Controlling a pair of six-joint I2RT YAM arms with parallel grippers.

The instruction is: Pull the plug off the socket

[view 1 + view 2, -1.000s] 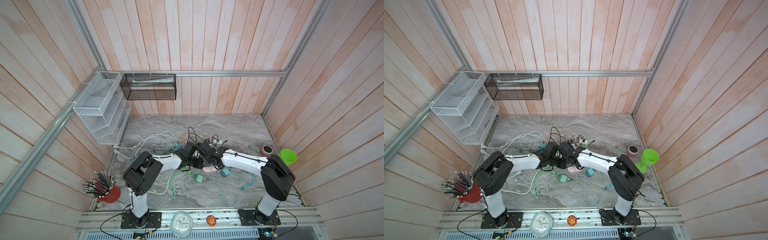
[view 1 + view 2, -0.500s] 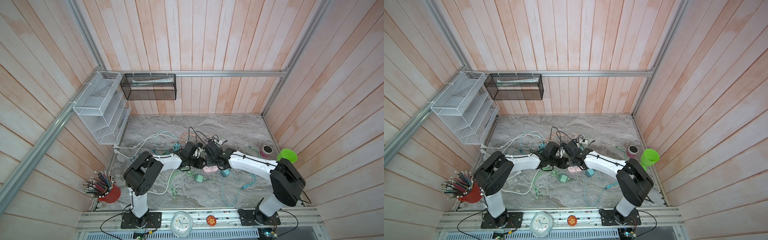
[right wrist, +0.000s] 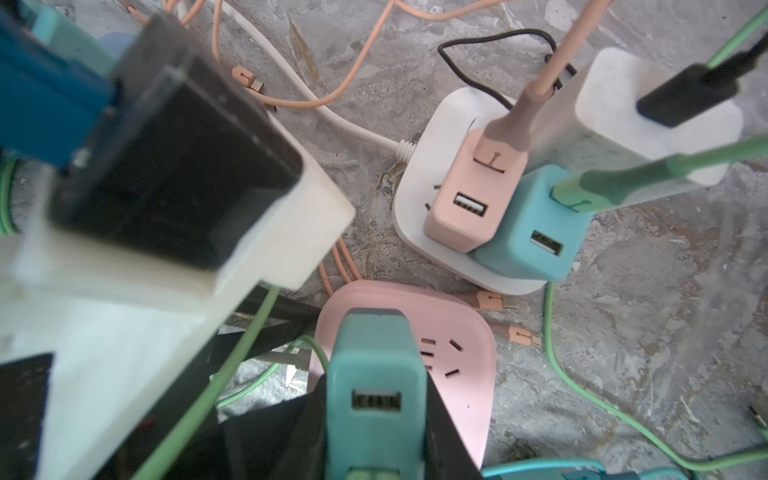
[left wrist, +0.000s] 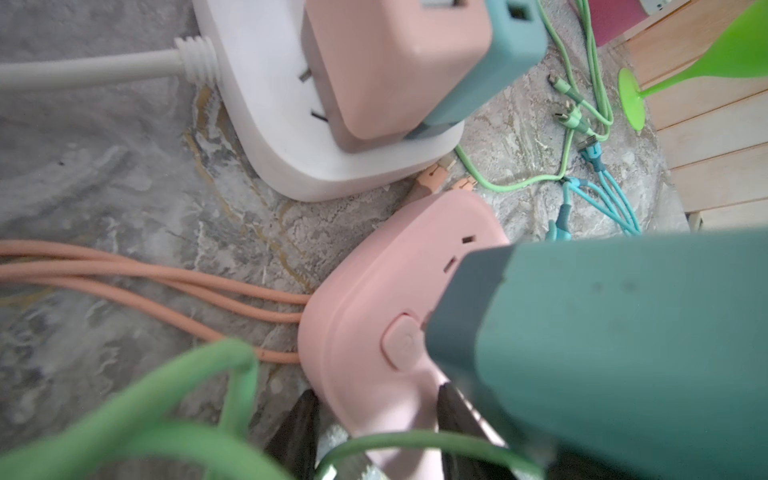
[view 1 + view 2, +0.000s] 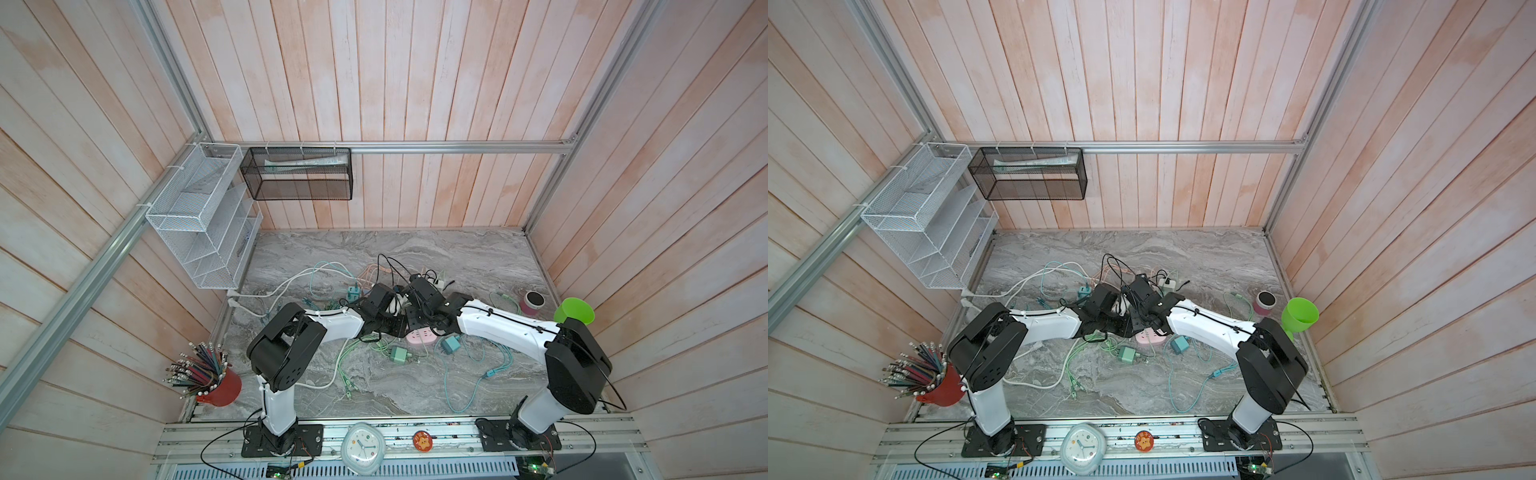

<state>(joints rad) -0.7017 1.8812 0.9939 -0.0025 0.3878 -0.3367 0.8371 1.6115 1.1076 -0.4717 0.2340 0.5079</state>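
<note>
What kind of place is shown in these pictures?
Probably a staged desk booth for robot tests: pale wooden plank walls, white wire-mesh file rack, red cup of pencils.

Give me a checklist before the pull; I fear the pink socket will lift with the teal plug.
1. Right gripper shut on teal plug: ok.
2. Left gripper shut on pink socket: ok.
3. Prongs out of socket: cannot tell, hidden under the plug.
4. Green cable clear of that gripper: not ok, it loops across in front of it.
5. White power strip apart from pink socket: ok.
</note>
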